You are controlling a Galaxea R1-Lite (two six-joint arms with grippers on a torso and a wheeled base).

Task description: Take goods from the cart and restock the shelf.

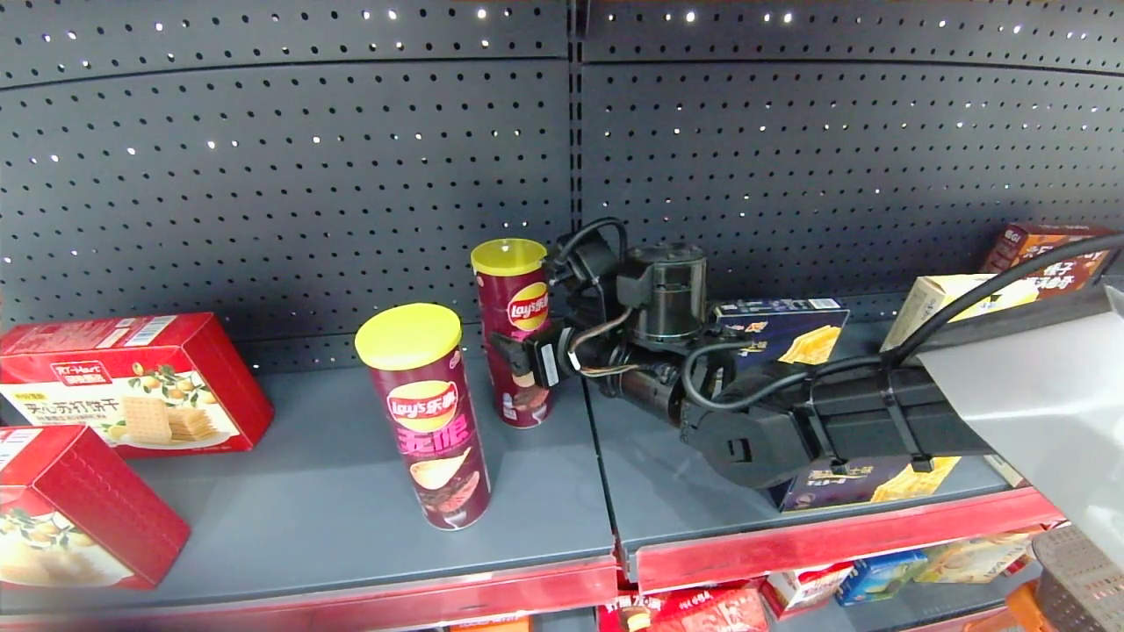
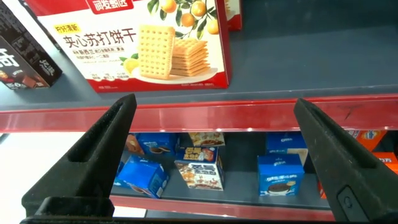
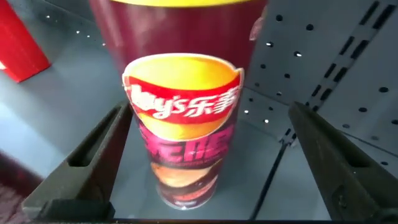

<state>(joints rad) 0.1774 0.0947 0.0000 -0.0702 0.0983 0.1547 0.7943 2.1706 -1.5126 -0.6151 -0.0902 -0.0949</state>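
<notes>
Here, rear chip can (image 1: 514, 333) upright on shelf (image 1: 334, 491), right fingers (image 3: 93, 162) spread around.

The right pincer (image 3: 208, 115) stands with its jaws spread wide, and an upright maroon chip can (image 3: 186, 124) with a yellow lid sits between its dark fingers (image 3: 87, 168). One finger lies just beside the can's wall, while the other stands clear of it. The can rests on the grey shelf (image 3: 62, 106). A perforated back panel (image 3: 329, 56) rises behind it, and a red box (image 3: 22, 50) shows at the edge.
</notes>
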